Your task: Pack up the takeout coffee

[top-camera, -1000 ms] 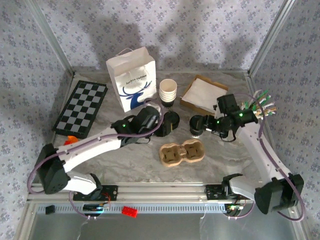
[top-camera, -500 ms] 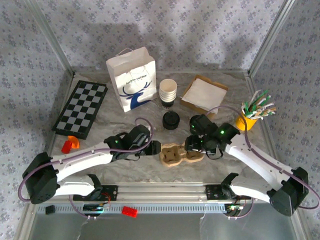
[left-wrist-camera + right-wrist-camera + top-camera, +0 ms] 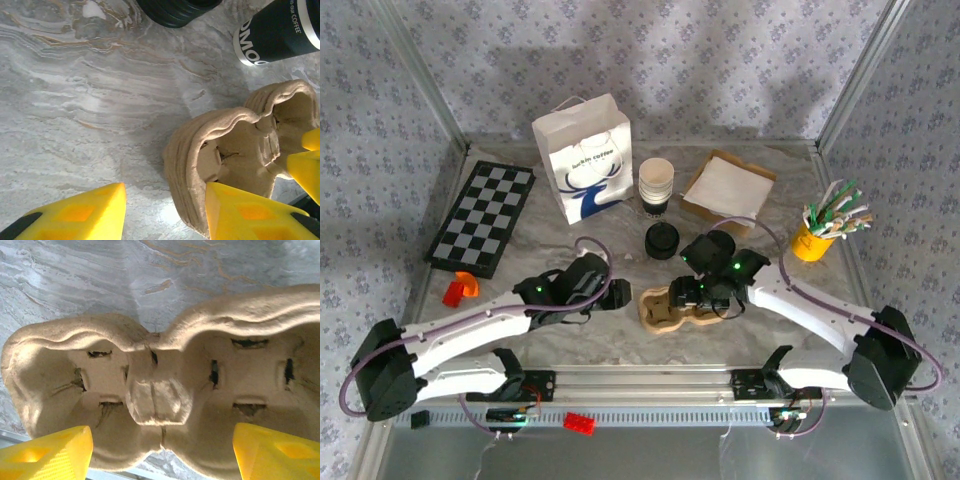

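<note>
Both arms now drawn in to cup carrier point(image 3: 658, 314), left claw point(image 3: 624, 295) parted astride its rim, right claw point(image 3: 683, 296) wide above it, black cup point(image 3: 280, 30) reads COFFEE, bag point(image 3: 585, 160) reads coffee

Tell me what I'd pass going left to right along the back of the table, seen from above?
checkerboard → white paper bag → stack of cups → brown napkin box → yellow cup of sticks
</note>
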Robot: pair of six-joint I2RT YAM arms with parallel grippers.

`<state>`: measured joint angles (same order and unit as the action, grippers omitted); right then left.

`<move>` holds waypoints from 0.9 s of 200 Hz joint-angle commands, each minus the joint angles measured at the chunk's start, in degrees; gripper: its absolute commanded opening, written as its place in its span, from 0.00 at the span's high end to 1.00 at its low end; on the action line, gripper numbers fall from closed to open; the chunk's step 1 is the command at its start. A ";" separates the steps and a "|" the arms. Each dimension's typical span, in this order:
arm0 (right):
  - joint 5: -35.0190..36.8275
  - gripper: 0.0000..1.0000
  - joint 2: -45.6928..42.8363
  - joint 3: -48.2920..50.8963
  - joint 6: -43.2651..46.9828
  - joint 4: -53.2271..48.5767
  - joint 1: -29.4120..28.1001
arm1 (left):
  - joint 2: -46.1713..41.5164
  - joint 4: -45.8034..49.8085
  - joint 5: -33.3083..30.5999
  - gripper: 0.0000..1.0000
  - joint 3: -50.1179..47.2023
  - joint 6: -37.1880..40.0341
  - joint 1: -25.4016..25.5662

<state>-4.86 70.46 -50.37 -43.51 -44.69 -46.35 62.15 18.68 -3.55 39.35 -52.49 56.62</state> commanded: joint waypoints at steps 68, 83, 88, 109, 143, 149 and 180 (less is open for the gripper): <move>0.35 0.25 4.58 0.77 -12.42 14.57 -8.68 | -8.81 14.54 2.41 0.57 -2.37 -2.40 -2.40; 0.65 0.25 6.36 0.03 -14.95 18.41 -10.52 | -10.30 14.81 3.30 0.59 -4.27 -4.30 -2.39; 0.85 0.25 7.01 -0.22 -16.00 19.55 -11.03 | -10.62 14.49 3.58 0.59 -4.79 -4.97 -2.39; 5.67 0.26 8.09 -1.94 -19.34 22.21 -14.40 | -10.62 13.13 4.37 0.61 -5.87 -5.72 -2.37; 5.65 0.28 7.64 -7.80 -12.31 13.42 -14.91 | -10.17 10.42 3.95 0.64 -6.32 -5.97 -2.31; 4.77 0.28 7.59 -8.66 -8.68 10.89 -14.62 | -10.12 8.77 3.75 0.64 -6.83 -5.70 -2.38; 2.37 0.38 6.22 -11.14 10.70 0.84 -11.27 | -7.40 1.41 4.96 0.68 -7.27 -4.31 -3.44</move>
<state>-1.80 78.13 -59.27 -49.23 -32.32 -59.79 52.75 26.63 -0.21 32.49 -57.56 53.98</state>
